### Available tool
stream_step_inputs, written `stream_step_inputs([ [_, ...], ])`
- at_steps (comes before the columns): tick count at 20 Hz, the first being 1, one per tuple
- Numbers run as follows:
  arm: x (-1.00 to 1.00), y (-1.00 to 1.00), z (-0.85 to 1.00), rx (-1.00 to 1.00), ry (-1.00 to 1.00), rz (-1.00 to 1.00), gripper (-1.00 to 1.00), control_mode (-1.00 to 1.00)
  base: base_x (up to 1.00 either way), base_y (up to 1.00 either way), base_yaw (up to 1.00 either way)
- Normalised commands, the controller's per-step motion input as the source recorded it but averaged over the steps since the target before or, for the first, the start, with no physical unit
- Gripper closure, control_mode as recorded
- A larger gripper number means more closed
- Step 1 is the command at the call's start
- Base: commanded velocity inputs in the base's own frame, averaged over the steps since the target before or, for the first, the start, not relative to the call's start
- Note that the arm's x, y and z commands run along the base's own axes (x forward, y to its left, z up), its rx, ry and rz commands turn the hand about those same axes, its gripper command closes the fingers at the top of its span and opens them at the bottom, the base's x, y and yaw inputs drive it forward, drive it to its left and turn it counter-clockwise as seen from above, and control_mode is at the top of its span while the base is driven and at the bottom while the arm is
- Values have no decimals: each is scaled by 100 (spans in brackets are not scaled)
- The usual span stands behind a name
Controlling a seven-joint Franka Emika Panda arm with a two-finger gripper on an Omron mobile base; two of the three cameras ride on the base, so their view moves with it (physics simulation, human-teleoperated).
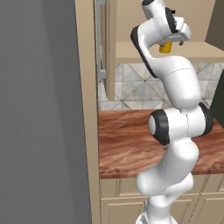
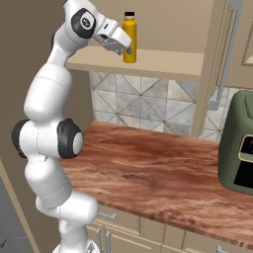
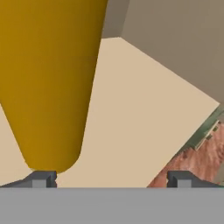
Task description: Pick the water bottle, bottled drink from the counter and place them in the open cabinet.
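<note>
The yellow bottle [image 2: 130, 40] stands upright on the cabinet shelf [image 2: 168, 58], top centre of the right base view. The gripper [image 2: 129, 50] sits just beside its lower body, fingers spread wide and holding nothing. My worry: one fingertip [image 3: 41, 179] sits right by the smooth, round base, so a careless sideways pull could tip it off the plain beige shelf onto the glossy wood-grain counter [image 2: 163, 168].

Water bottle [image 2: 129, 38] upright on shelf of open cabinet [image 2: 168, 60], above bench [image 2: 163, 173]. Gripper [image 2: 127, 51] just beside bottle's lower body, on its left in right base view. Appliance [image 2: 238, 148] on bench, far right, below cabinet door handle [image 2: 225, 59].
</note>
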Motion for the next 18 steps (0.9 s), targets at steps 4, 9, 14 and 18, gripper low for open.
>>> stream_step_inputs([
  [4, -41, 1, 0, 8, 0, -4, -100, -100, 0, 0, 0],
  [9, -60, 6, 0, 7, -9, -2, -100, -100, 0, 0, 0],
  [14, -64, 12, -3, 4, -18, -1, -100, -100, 0, 0, 0],
  [18, -59, 14, -6, 3, -18, -1, -100, -100, 0, 0, 0],
])
